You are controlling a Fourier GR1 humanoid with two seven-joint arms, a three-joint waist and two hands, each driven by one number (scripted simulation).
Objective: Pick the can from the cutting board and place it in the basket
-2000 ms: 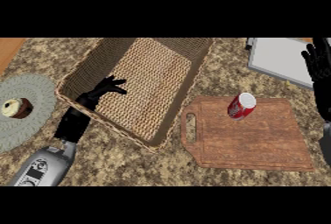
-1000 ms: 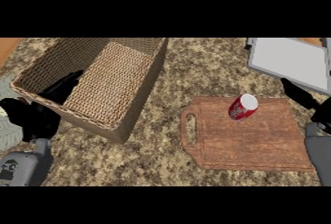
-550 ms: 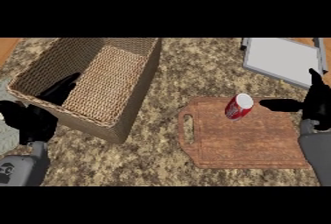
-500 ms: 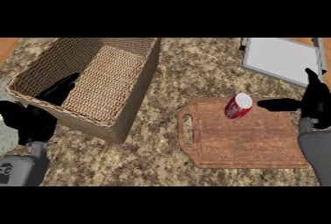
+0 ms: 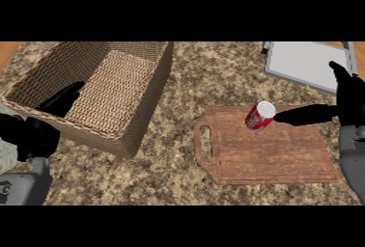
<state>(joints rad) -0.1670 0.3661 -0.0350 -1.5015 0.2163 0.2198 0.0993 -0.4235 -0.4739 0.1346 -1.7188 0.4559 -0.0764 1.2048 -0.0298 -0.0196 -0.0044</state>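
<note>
The black right robot hand [image 5: 348, 101] is spread wide above its grey forearm [image 5: 351, 157], thumb stretched leftward and fingers pointing up. The black left robot hand [image 5: 34, 136] rests low at the left, fingers straight.

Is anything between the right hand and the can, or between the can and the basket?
Nothing visible. The right hand is right at the can, with no visible gap between them. From can to basket lies bare counter; the basket's right wall must be cleared. The left hand is at its far-left rim.
</note>
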